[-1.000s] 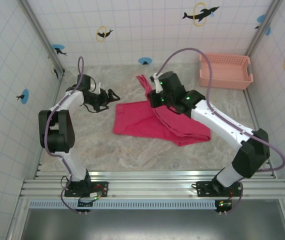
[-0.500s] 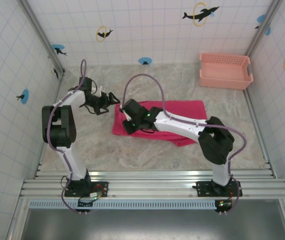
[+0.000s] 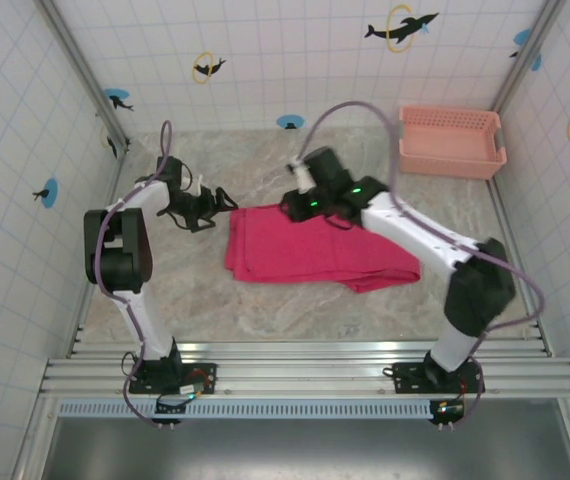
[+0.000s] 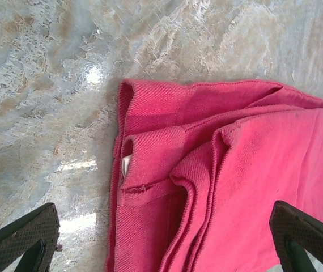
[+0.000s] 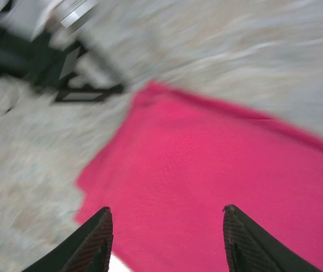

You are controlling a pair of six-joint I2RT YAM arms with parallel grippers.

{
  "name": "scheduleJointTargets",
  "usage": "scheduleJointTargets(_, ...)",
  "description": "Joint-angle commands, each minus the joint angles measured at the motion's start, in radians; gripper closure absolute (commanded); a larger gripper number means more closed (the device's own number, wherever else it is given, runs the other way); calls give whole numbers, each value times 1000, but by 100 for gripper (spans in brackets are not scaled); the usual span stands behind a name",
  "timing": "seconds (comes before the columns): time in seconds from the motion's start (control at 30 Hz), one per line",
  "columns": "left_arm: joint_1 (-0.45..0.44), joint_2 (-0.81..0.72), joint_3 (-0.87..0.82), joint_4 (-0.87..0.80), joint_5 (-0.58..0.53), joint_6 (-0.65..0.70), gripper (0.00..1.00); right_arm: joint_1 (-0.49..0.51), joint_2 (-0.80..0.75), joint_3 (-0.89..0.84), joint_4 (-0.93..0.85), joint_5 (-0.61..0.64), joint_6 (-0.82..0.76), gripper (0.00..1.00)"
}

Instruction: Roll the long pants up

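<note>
The long pants (image 3: 315,250) lie folded into a flat band in the middle of the marble-patterned table (image 3: 265,320), well apart from the salmon basket (image 3: 450,140) in the far right corner. My left gripper (image 4: 161,226) hangs just beside the band's left end, jaws spread wide and holding nothing. My right gripper (image 5: 164,218) hovers over the far edge of the cloth, fingers parted with only bare fabric below them, so it grips nothing either.

The left end worries me most. From my left wrist I see several layers stacked unevenly there, with one fold standing up in a ridge and a pocket-like lip gaping. If I pinch there I may catch only the top layer, and that would peel the fold open instead of starting a roll.

The tabletop looks slick, so I judge the cloth could slide away under a push rather than curl over itself.

The right end of the band looks to bulge toward me, so a roll begun at the left could run crooked and come out cone-shaped.

My two hands are also near each other at that end. My right wrist view is smeared, so aiming from it is risky, and a careless reach could knock one hand against the other.
</note>
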Motion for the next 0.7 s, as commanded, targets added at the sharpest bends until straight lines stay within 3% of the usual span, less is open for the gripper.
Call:
scheduleJointTargets(0.0, -47, -115, 11, -60, -54, 83, 2, -195, -189, -146, -150, 16, -77, 42)
scheduleJointTargets(0.13, -148, -172, 11, -93, -103, 101, 2, -461, -330, -340, -189, -71, -122, 40)
scheduleJointTargets(0.23, -230, -170, -16, -76, -115, 80, 2, -591, -346, -444, -208, -117, -162, 40)
scheduleJointTargets(0.43, -365, -97, -85, -19, -105, 20, 2, -685, -279, -589, -121, -197, -176, 41)
scheduleJointTargets(0.67, -383, -59, -198, 87, -100, -72, 3, -703, -124, -626, -37, -220, -204, 43)
